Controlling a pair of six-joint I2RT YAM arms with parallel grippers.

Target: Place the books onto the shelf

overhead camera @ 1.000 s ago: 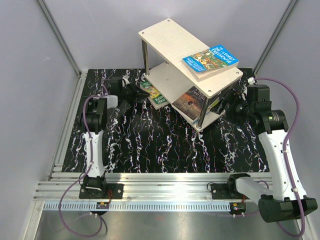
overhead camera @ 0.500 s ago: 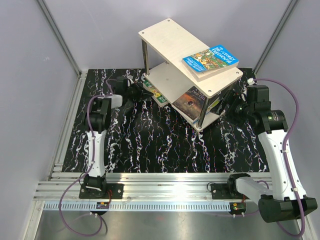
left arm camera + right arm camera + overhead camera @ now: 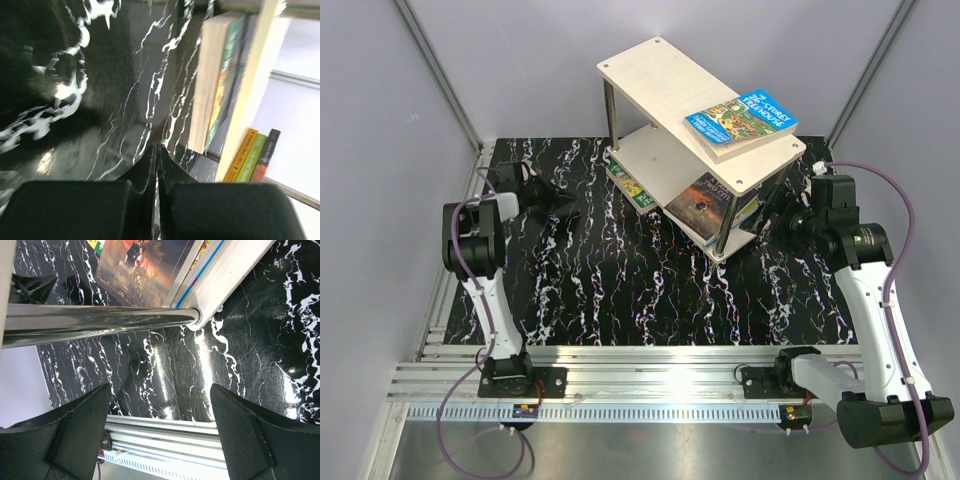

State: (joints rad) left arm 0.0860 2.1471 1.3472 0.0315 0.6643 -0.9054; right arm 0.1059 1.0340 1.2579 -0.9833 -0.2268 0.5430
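Blue book point(image 3: 741, 117) atop shelf point(image 3: 650, 75); brown book point(image 3: 700, 200) on lower tier; green book point(image 3: 632, 188) below

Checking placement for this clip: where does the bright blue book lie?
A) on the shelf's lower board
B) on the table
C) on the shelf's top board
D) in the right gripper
C: in the overhead view the blue book lies flat on the top board of the shelf.

The left arm point(image 3: 485, 290) rises from its base to a bent elbow, forearm stretched out level. The left end effector point(image 3: 156, 146) is empty, fingers pressed flat together. The right arm point(image 3: 875, 300) leans forward; the right end effector point(image 3: 160, 390) gapes wide, gripping nothing.
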